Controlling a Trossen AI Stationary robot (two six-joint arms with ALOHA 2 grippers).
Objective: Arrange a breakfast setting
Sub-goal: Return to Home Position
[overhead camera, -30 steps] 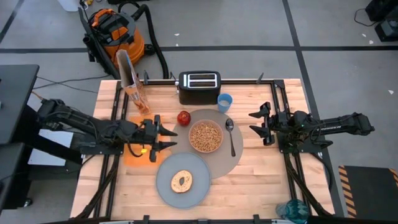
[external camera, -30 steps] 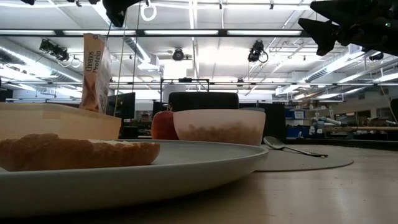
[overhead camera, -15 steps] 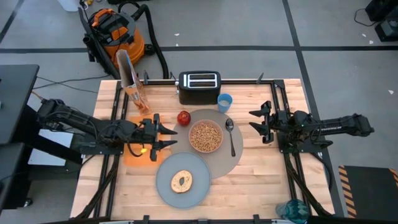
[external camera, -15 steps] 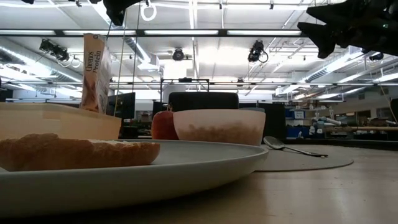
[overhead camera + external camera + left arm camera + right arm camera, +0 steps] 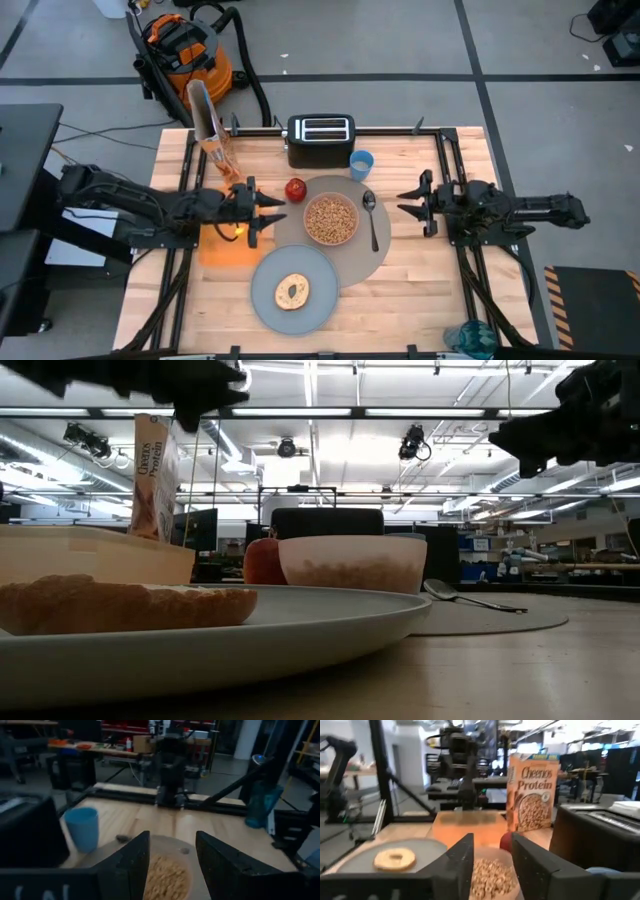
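Note:
The grey placemat (image 5: pixel 352 262) lies mid-table. On it stand the pink bowl (image 5: pixel 331 220) filled with cereal and the metal spoon (image 5: pixel 371 218). The blue-grey plate (image 5: pixel 318 290) with the bagel (image 5: pixel 292 291) overlaps the mat's near left edge. The apple (image 5: pixel 295 188) rests at the mat's far left rim, the blue cup (image 5: pixel 361 164) at its far edge. My left gripper (image 5: pixel 272 215) is open and empty, left of the bowl. My right gripper (image 5: pixel 404 201) is open and empty, right of the spoon. Both hover above the table.
A black toaster (image 5: pixel 320 139) stands at the far edge. A cereal box (image 5: pixel 214 132) stands far left beside an orange board (image 5: pixel 222 245). Black rails (image 5: pixel 443 160) run along both table sides. A teal bottle (image 5: pixel 472 338) sits at the near right corner.
My left gripper has sunk a little and gone slightly toward the table's far edge. My right gripper has moved a little toward the table's left, toward the spoon, and its arm has drawn in and lowered slightly. The setting's objects have stayed put.

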